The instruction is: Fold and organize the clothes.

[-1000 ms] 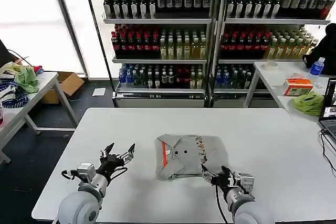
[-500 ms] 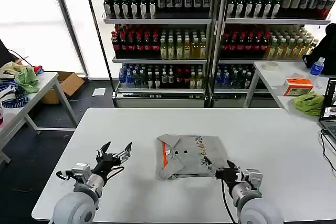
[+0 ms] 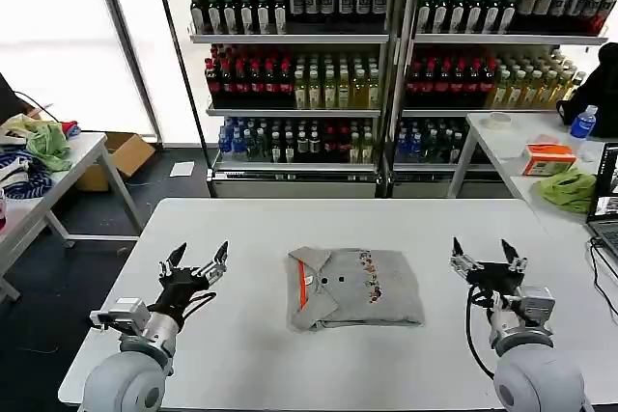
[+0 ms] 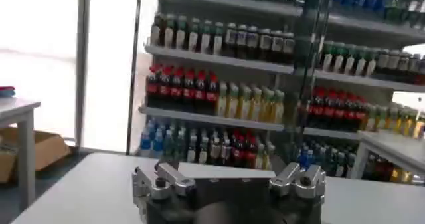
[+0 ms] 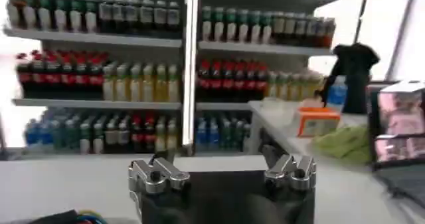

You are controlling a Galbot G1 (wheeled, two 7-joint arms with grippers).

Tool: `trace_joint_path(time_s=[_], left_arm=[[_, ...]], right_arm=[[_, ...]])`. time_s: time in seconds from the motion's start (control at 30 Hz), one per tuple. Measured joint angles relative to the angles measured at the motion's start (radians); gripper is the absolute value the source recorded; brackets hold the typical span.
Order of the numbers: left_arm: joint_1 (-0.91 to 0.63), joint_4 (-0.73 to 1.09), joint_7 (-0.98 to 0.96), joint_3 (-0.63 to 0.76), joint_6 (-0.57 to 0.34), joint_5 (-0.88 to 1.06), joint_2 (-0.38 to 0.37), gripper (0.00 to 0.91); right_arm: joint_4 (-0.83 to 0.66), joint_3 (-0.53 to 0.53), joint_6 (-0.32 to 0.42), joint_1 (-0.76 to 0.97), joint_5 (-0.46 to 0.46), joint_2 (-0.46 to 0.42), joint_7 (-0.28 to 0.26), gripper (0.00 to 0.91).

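A light grey collared shirt [image 3: 352, 287] lies folded in a neat rectangle at the middle of the white table [image 3: 290, 364], with its orange stripe, buttons and small multicoloured print facing up. My left gripper [image 3: 195, 260] hovers open over the table to the left of the shirt, holding nothing. On the other side, my right gripper [image 3: 486, 256] is open and raised, well apart from the shirt. Both wrist views face the drink shelves, the left gripper [image 4: 228, 179] and right gripper [image 5: 222, 172] each with fingers spread and nothing between them.
Shelves of bottles [image 3: 386, 74] stand behind the table. A side table [image 3: 58, 166] on the left carries a green cloth [image 3: 48, 142] and striped fabric. On the right table [image 3: 521, 147] are an orange box, a green cloth [image 3: 570, 188] and a blue bottle; a laptop [image 3: 606, 205] sits at the right edge.
My right gripper has left the shirt's near right corner, opened and swung out to the right and upward. The left gripper drifted a little to the left. The shirt stays folded in place.
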Motion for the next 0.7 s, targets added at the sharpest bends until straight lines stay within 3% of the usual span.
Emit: trace_joint_path(time_s=[0.7], left_arm=[[0.059, 0.004, 0.051, -0.111, -0.040, 0.030, 0.011, 0.907]], right_arm=[[-0.060, 0.045, 0.026, -0.007, -0.136, 0.036, -0.009, 0.907]])
